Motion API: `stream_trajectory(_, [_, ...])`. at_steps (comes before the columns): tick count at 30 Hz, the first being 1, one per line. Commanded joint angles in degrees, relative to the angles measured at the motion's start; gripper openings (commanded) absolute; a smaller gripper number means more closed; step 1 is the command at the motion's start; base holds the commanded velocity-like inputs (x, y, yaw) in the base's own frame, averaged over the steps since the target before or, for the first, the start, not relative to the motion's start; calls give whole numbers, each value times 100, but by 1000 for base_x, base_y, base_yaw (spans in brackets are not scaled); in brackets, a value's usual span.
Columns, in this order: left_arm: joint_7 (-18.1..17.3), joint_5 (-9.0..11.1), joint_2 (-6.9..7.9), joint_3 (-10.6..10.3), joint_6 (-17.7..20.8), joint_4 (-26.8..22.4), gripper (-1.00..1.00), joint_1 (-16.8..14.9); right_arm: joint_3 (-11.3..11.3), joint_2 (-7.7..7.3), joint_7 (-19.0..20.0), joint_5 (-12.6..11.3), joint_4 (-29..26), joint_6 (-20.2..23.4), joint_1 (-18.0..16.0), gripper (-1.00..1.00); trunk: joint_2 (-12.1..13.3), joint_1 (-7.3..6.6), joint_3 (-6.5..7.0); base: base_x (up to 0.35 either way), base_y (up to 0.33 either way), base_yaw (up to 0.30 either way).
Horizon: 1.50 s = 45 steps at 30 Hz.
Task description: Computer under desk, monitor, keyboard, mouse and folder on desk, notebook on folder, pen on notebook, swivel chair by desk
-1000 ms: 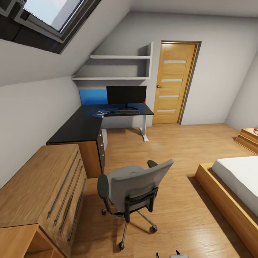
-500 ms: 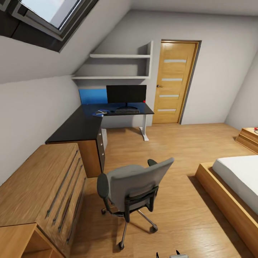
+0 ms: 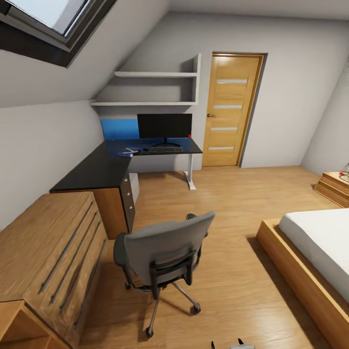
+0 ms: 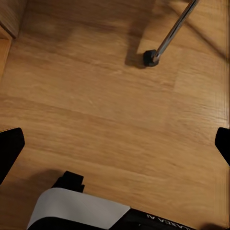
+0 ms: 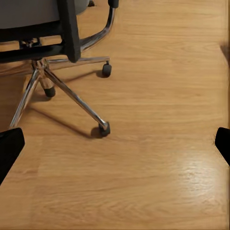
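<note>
A grey swivel chair (image 3: pixel 162 249) is standing on the oak floor (image 3: pixel 232 203) in the middle of the bedroom, its tall back turned toward the head camera and its chrome base well apart from the tabletop (image 3: pixel 104 165), which is running along the sloped wall into the far corner. The monitor (image 3: pixel 164 127) is sitting upright on the far end of that black tabletop, with the keyboard (image 3: pixel 166 150) lying just in front of it and a flat blue folder (image 3: pixel 127 151) resting beside the keyboard; anything smaller there is too small to tell. A low oak cabinet (image 3: pixel 43 252) is flanking the dark drawer unit (image 3: pixel 127 196), an oak door (image 3: pixel 228 110) is standing shut beyond, and a white-topped bed (image 3: pixel 317 245) is lying off to the side. In the wrist views, the left tool (image 4: pixel 115 146) and the right tool (image 5: pixel 115 146) are both hanging over bare floor with their black fingertips (image 4: pixel 9 148) spread wide at the edges, gripping nothing, while the chair's castors (image 5: pixel 104 128) are resting just ahead of the right one.
</note>
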Motion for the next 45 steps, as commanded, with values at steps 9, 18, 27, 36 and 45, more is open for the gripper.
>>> stream_trajectory(9, [49, 34, -14, -49, -47, -1, 100, -4, 62, 12, -52, -1, 3, -2, -3, 100, -366, 198, -168, 0, -142, 110])
stream_trajectory(18, [51, 34, -16, -49, -49, -1, 100, -4, 63, 8, -52, -1, 1, -2, -3, 100, -727, 396, -330, 0, -7, 211])
stream_trajectory(27, [51, 34, -16, -49, -44, -1, 100, -4, 63, 8, -52, -1, -4, -2, -3, 100, -1088, 594, -491, 0, 0, 29])
stream_trajectory(36, [24, 33, -20, -71, -15, -1, 100, -4, 50, 8, -52, -3, -10, -29, -3, 100, -1449, 791, -653, 0, 0, 0])
stream_trajectory(45, [56, 43, -9, -60, -13, -167, 100, -10, 48, 8, -47, -20, -16, -34, -3, 100, -1810, 989, -815, 0, 0, 0])
